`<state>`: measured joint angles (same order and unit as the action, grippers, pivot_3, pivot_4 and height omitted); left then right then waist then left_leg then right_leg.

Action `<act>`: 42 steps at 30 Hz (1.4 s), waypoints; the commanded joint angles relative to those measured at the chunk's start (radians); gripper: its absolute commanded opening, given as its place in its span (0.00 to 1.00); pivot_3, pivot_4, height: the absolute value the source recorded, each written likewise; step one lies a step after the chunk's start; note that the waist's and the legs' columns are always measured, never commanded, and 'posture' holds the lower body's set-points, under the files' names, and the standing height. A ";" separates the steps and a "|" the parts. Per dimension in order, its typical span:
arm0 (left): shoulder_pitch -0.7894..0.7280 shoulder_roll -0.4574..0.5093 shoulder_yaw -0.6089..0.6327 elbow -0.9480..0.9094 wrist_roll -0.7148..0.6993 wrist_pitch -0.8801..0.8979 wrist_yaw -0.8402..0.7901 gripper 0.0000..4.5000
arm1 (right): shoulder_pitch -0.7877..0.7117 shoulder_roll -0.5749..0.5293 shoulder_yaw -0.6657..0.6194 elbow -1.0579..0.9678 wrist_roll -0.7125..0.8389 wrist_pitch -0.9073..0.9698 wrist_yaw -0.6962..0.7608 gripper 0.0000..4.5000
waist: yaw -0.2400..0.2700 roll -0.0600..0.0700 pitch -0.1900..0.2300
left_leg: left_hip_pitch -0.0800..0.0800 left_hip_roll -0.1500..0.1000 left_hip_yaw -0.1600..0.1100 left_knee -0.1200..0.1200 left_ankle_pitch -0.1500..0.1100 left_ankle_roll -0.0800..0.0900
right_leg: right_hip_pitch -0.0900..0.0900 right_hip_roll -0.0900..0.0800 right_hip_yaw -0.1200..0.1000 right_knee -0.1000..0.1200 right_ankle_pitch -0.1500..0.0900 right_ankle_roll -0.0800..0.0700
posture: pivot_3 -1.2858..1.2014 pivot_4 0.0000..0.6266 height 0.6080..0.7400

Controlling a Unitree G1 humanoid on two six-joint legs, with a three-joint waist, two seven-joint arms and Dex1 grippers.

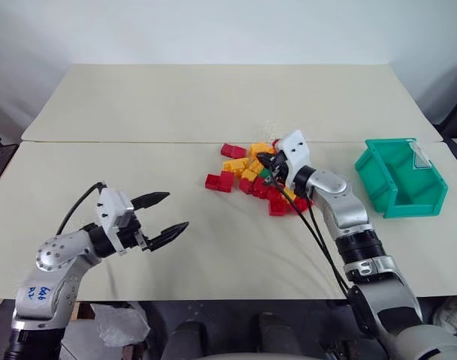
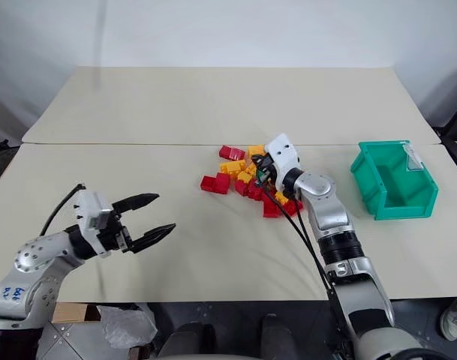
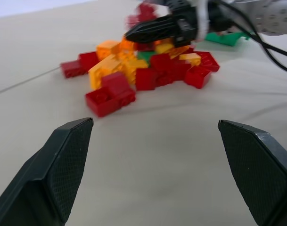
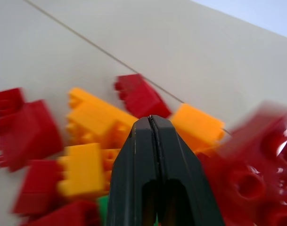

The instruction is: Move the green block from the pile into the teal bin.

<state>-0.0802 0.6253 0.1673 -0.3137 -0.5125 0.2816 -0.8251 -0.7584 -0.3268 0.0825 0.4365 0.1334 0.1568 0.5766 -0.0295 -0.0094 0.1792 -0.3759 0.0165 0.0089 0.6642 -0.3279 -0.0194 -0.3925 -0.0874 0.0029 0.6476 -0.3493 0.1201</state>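
Our right claw [image 1: 269,160] hangs pinched shut, empty, over the pile [image 1: 252,174] — the green block [image 1: 265,173] sits just beneath its tip, far nearer than our open left claw [image 1: 168,213]; the teal bin [image 1: 400,178] stands rightward.

Red and yellow-orange pile [image 1: 258,174], green block [image 3: 144,55], teal bin [image 1: 399,180], beige table [image 1: 213,97]

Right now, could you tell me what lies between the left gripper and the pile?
Only bare table separates the left gripper from the pile, as the left eye view shows.
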 commanded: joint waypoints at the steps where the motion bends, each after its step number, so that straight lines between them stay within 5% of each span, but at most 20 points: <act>1: -0.067 -0.017 -0.060 0.004 0.038 -0.022 -0.004 1.00 | -0.004 -0.038 -0.046 0.007 -0.008 -0.030 -0.004 0.01 | 0.001 0.000 0.000 | 0.000 0.000 0.000 0.000 0.000 0.000 | 0.000 0.000 0.000 0.000 0.000 0.000 | 0.52 0.24 1.00; 12: -0.277 -0.076 -0.174 0.149 0.149 -0.021 0.018 1.00 | 0.047 -0.211 -0.094 0.011 0.001 -0.029 0.108 0.01 | -0.003 0.000 0.000 | 0.000 -0.001 0.003 0.000 0.001 0.001 | 0.000 0.004 0.001 0.000 0.001 0.001 | 0.52 0.24 1.00; 29: -0.098 0.031 0.013 0.171 0.128 -0.066 -0.014 1.00 | 0.234 -0.540 -0.232 -0.153 0.122 -0.001 0.462 0.01 | 0.012 0.000 0.000 | 0.000 0.001 0.003 0.001 0.000 0.002 | 0.000 0.000 0.003 -0.003 0.001 0.001 | 0.52 0.24 1.00; 38: -0.103 0.016 0.003 0.167 0.120 -0.062 -0.030 1.00 | 0.255 -0.471 -0.260 -0.198 0.199 -0.003 0.476 0.01 | -0.004 0.000 0.000 | 0.001 0.002 0.006 0.001 0.001 0.002 | 0.000 0.000 0.002 -0.003 0.001 0.001 | 0.52 0.24 1.00; 42: -0.125 0.019 -0.010 0.177 0.123 -0.061 -0.043 1.00 | 0.177 -0.441 -0.154 -0.264 0.185 0.140 0.489 0.19 | -0.003 0.000 0.000 | 0.002 0.003 0.007 0.001 0.001 0.001 | -0.001 0.002 0.003 -0.002 0.001 0.001 | 0.52 0.24 1.00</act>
<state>-0.1915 0.6413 0.1540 -0.1116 -0.3799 0.2371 -0.8593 -0.5411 -0.7651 -0.0828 0.2248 0.3108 0.2492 1.0622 -0.0321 -0.0092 0.1793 -0.3736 0.0194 0.0161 0.6662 -0.3264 -0.0187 -0.3932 -0.0857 0.0062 0.6455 -0.3487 0.1214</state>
